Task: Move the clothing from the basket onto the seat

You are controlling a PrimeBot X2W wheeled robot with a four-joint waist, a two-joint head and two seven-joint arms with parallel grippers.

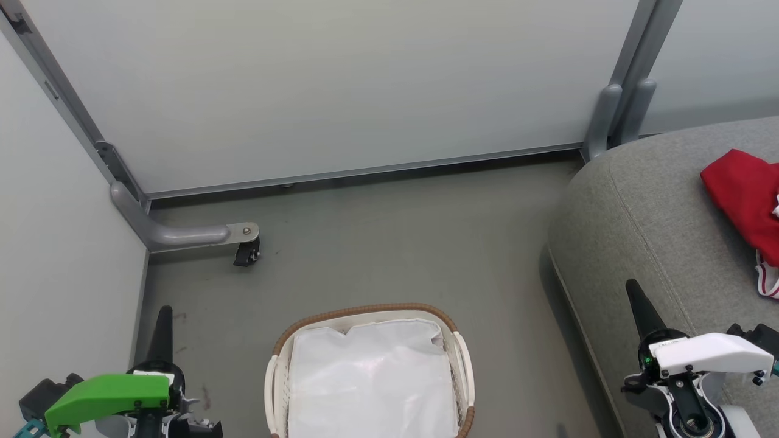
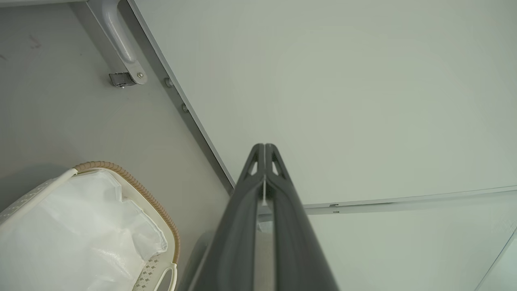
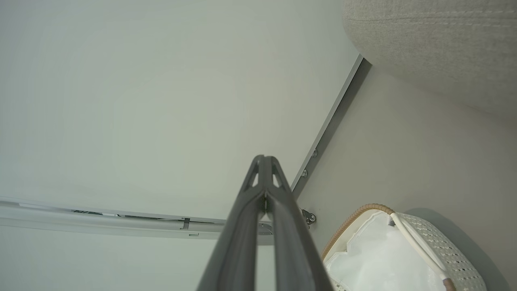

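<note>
Both arms sit low, the left gripper (image 2: 264,147) at lower left and the right gripper (image 3: 264,158) at lower right, fingers pressed together on nothing. You have the clothing (image 1: 745,201) at the right edge, on the seat (image 1: 639,243). Scan the basket (image 1: 365,310) and its liner (image 1: 371,377) for leftover red before finishing.

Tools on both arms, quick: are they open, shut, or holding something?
Left tool: closed, holding nothing.
Right tool: closed, holding nothing.
</note>
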